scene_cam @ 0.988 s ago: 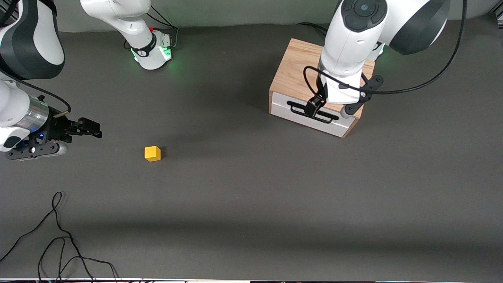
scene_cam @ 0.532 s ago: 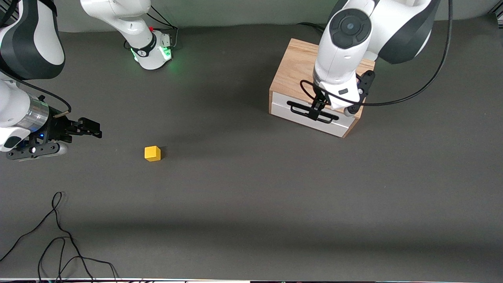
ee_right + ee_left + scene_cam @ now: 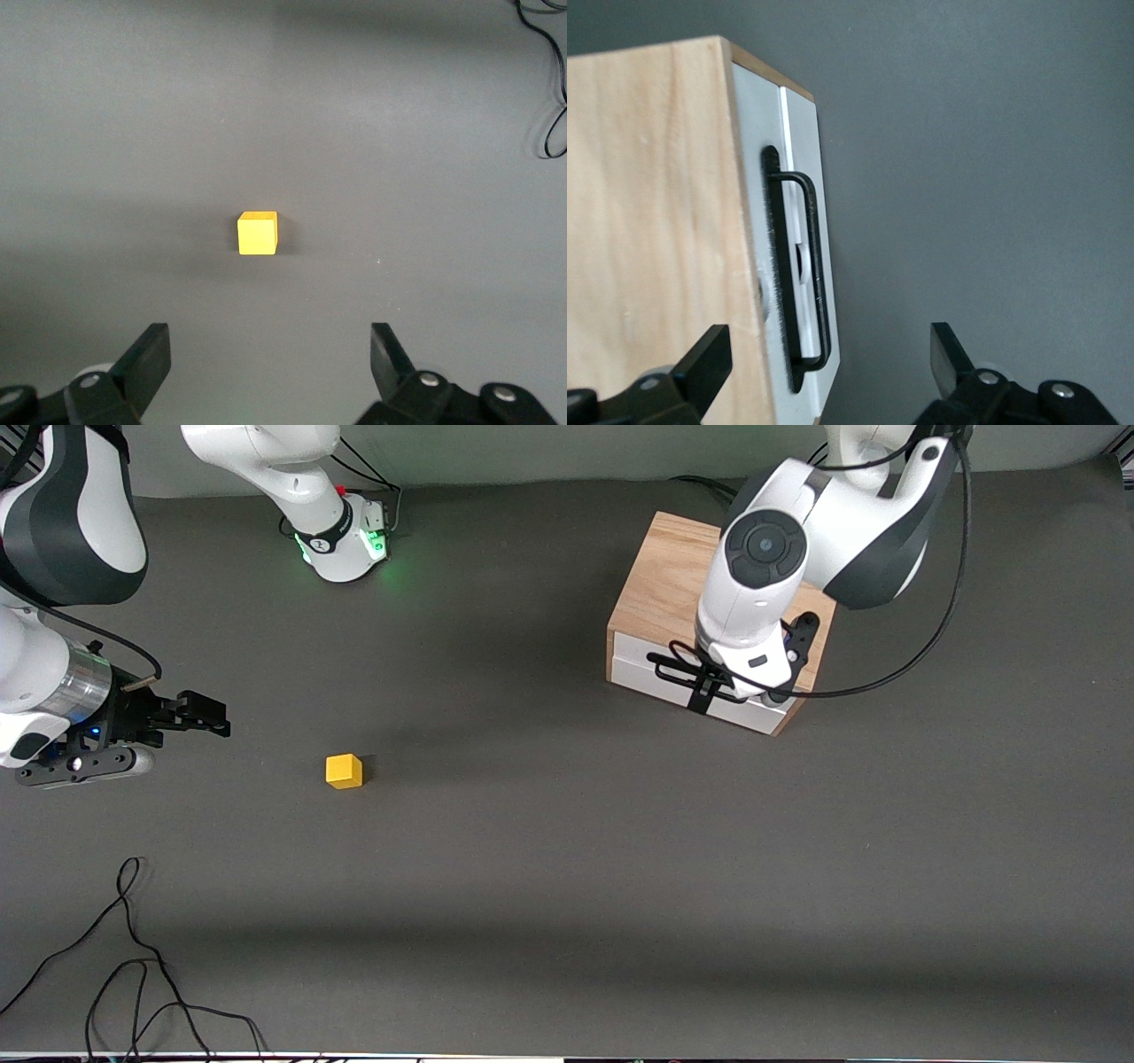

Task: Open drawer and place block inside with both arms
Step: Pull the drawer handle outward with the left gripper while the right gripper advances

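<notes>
The light oak cabinet (image 3: 664,584) stands toward the left arm's end of the table, its drawer (image 3: 633,676) shut with the white front flush. My left gripper (image 3: 704,691) hangs open above the black bar handle (image 3: 671,670). In the left wrist view the handle (image 3: 816,266) ends between the jaws of the left gripper (image 3: 828,367); one finger is over the cabinet top (image 3: 656,221), the other over the table. The yellow block (image 3: 344,771) lies on the table. My right gripper (image 3: 213,716) waits open beside it, apart from it. In the right wrist view the block (image 3: 257,233) lies ahead of the right gripper (image 3: 266,359).
Loose black cables (image 3: 133,957) lie on the dark table near the front camera at the right arm's end. The right arm's green-lit base (image 3: 341,545) stands at the table's back edge. A black cable (image 3: 886,673) loops from the left arm beside the cabinet.
The left arm has swung its wrist down over the cabinet's front edge, bringing its open gripper toward the handle. The right arm and the block have not moved.
</notes>
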Controlling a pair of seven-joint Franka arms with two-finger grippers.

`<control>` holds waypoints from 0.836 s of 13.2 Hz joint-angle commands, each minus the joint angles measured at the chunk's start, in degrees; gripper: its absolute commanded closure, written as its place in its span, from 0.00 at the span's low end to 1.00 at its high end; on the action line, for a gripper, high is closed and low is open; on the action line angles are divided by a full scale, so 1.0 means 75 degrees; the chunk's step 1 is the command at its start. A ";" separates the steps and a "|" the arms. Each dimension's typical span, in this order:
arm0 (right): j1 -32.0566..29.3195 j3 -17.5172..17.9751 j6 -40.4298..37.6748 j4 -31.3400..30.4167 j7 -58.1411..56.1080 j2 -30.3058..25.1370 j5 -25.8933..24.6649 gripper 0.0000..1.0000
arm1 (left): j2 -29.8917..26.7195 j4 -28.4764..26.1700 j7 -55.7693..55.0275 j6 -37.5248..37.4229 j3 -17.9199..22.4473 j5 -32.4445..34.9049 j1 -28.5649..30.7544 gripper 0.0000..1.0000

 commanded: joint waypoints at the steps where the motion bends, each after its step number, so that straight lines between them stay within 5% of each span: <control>1: 0.0078 -0.0031 0.0124 -0.0085 -0.0096 -0.0080 -0.0029 0.00 | 0.0220 -0.0223 -0.0478 0.0437 0.0089 -0.0077 -0.0129 0.00; 11: 0.0078 -0.0055 -0.0029 -0.0061 -0.0201 -0.0116 -0.0006 0.00 | 0.0971 -0.0235 -0.0526 0.0742 0.0101 -0.0135 -0.0082 0.00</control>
